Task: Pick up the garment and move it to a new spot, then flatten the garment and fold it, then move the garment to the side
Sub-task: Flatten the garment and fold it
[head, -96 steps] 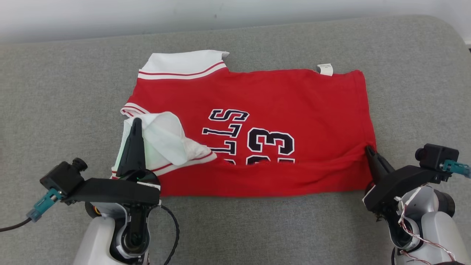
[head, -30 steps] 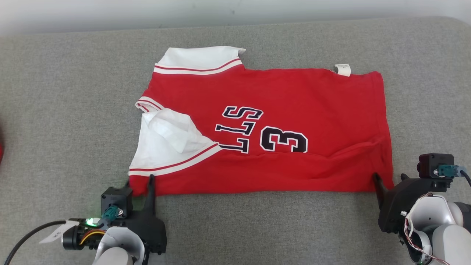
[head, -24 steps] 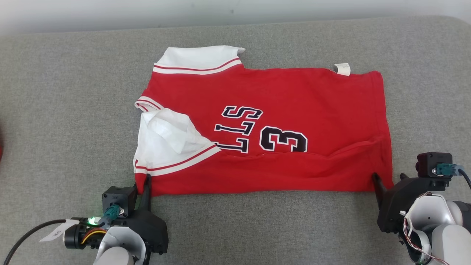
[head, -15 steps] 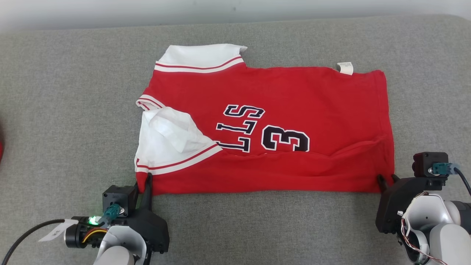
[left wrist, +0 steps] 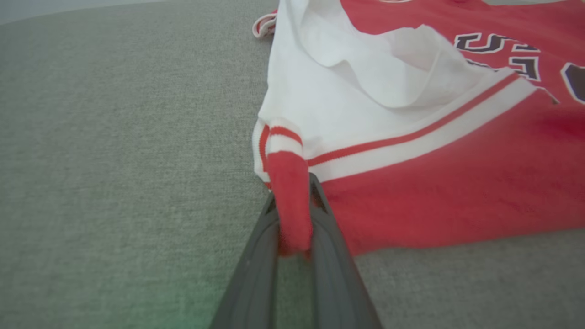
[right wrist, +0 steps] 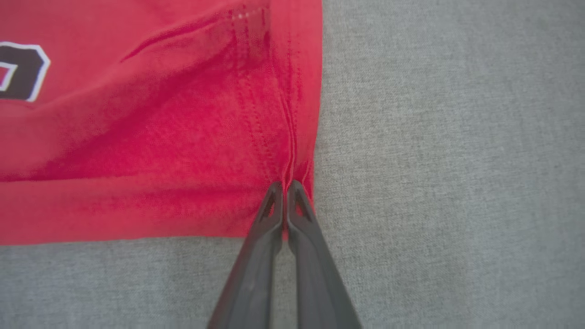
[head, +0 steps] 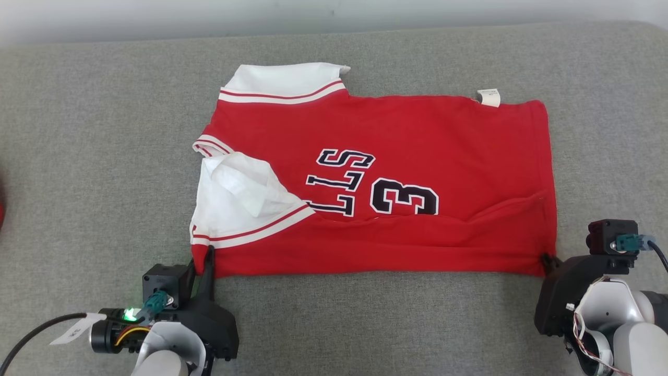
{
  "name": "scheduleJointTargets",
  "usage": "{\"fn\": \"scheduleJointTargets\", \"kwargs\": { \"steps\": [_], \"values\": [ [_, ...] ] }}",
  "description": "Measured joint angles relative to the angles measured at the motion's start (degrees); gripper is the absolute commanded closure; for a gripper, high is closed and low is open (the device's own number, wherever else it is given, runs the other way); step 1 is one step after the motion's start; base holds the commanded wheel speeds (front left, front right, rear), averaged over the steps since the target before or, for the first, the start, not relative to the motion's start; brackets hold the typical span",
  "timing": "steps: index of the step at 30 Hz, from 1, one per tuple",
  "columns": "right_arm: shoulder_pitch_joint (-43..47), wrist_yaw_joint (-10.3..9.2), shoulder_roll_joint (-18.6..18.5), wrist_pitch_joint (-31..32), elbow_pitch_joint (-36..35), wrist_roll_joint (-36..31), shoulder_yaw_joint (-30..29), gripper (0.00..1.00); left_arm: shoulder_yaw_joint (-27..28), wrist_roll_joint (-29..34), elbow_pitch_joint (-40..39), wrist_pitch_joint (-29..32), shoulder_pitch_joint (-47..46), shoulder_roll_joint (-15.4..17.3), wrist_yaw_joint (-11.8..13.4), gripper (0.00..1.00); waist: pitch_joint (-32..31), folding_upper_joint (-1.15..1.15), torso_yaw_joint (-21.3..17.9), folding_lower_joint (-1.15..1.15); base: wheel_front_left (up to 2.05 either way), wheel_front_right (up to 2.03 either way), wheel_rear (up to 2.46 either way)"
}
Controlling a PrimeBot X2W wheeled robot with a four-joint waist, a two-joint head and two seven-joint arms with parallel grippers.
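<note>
Head view has the red shirt (head: 396, 172) spread flat on the grey bench (head: 334, 324), long side toward me, with its dark letters and a number 3 facing up and turned sideways. My left end effector (head: 209, 253) is at the shirt's near left corner and my right end effector (head: 545, 258) is at its near right corner, with the whole near edge stretched between them.

Left wrist view: a roll of red cloth with a striped cuff runs down between my two fingers (left wrist: 331, 237). They are closed on it, kept apart only by the thickness of the cloth.

Right wrist view: my fingers are pressed almost tip to tip, pinching the stitched hem just at the corner, and the cloth puckers into a ridge above them.

A white flap (head: 240, 198) edged with a red stripe lies folded over the shirt just beyond my left end effector, rumpled and raised a little. A second white striped piece (head: 284, 81) sticks out at the far left corner. A small white label (head: 488, 97) stands at the far edge. A shallow crease (head: 501, 209) crosses the near right part.

A black cable (head: 31, 334) trails from my left wrist over the bench, beside a green light (head: 127, 314). A red sliver (head: 1, 214) shows at the left border; I cannot tell what it is.
</note>
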Motion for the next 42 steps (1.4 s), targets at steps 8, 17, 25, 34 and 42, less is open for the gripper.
{"fn": "scheduleJointTargets", "kwargs": {
  "steps": [8,17,25,34,42],
  "values": [
    [2.5,0.0,0.0,-1.3,-2.3,2.6,-0.5,1.0,1.2,-1.3,-4.9,-0.6,5.0,1.6,1.1,1.0,-1.3,0.0,-0.5,0.0,0.0,0.0,0.0],
    [8.7,0.0,0.0,0.2,-7.5,7.6,-0.7,1.0,1.3,-2.5,-18.4,2.5,16.1,2.9,4.9,1.0,-3.7,0.0,0.6,0.0,0.0,0.0,0.0],
    [16.6,0.0,0.0,6.5,-13.8,9.6,-1.7,1.0,0.6,-2.9,-26.9,6.4,25.2,4.4,8.3,1.0,-5.7,0.0,2.1,0.0,0.0,0.0,0.0],
    [19.1,0.0,0.0,8.1,-13.1,8.3,-2.5,1.0,-1.3,-2.2,-26.4,4.7,27.4,4.4,8.2,1.0,-6.4,0.0,3.2,-0.01,0.0,0.0,0.0],
    [19.6,0.0,0.0,6.7,-8.5,10.3,-0.8,0.0,-1.3,-1.8,-17.7,-1.8,24.8,2.3,7.1,0.0,-7.3,0.0,3.3,-0.01,0.0,0.0,0.0]
  ]
}}
